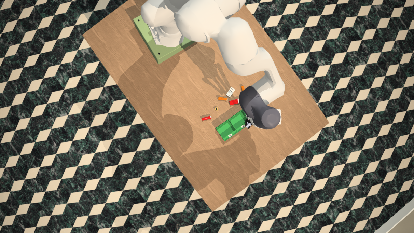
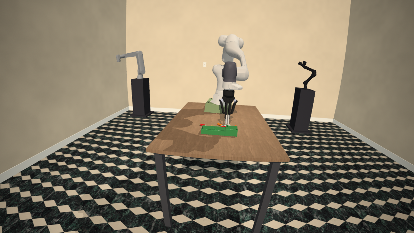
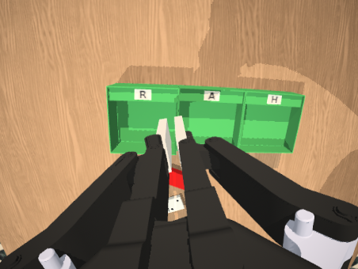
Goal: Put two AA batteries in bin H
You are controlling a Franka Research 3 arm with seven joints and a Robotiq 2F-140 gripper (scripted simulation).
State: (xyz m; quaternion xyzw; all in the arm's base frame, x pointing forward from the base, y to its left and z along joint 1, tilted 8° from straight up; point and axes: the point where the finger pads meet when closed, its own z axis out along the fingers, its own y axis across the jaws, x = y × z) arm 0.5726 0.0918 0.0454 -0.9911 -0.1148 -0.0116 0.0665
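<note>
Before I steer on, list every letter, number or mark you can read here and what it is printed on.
"R" on the white tag of the green bin row's left compartment, wrist view.
"A" on the white tag of the middle compartment.
"H" on the white tag of the right compartment.
Black pips on the white domino tile: too small to count.
White print on the small red block: too small to read.
</note>
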